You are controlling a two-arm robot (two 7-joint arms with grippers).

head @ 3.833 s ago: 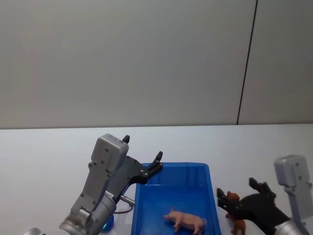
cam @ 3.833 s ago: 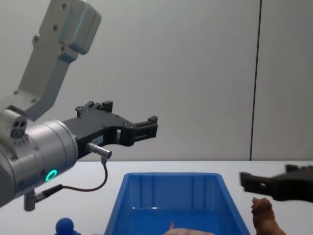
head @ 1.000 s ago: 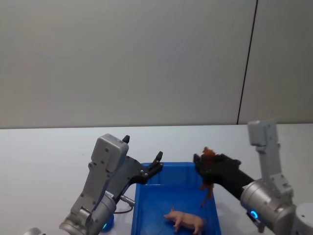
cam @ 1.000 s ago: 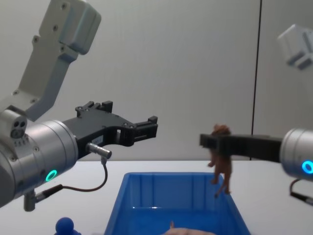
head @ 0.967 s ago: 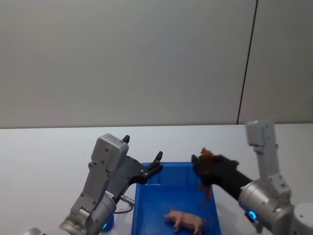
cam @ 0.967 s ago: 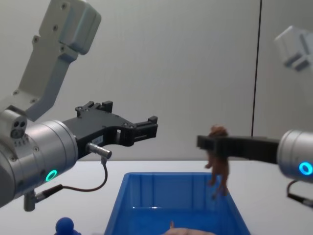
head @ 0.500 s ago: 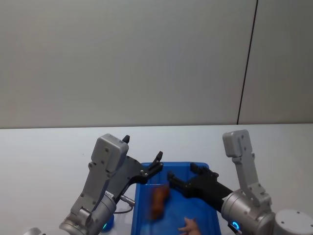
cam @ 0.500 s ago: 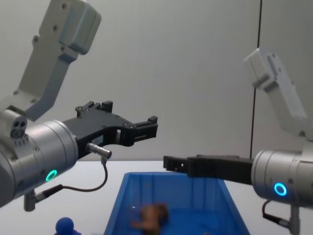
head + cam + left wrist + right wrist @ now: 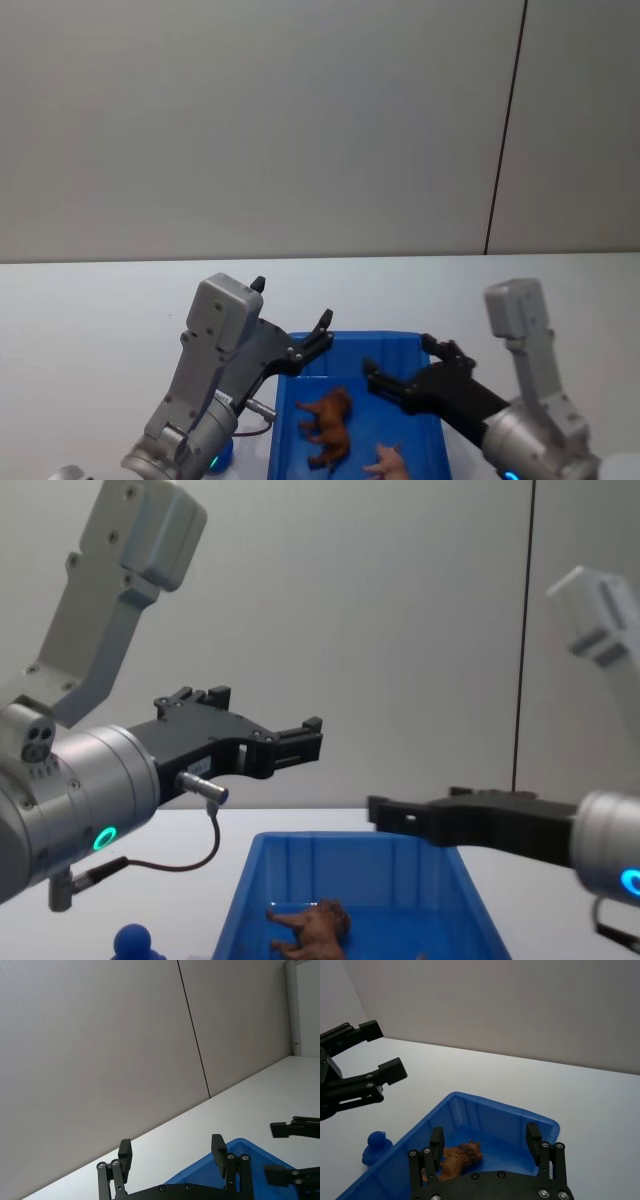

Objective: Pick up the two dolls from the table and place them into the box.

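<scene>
Your left gripper (image 9: 292,303) held high above the box's (image 9: 380,337) far left corner, fingers spread wide, arm bent, your right gripper (image 9: 400,358) level over the box's right side, fingers apart and empty, forearm reaching in from the box's right.

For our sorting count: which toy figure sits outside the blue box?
The blue round-headed figure, beside the box; the brown animal and pink animal lie inside.
</scene>
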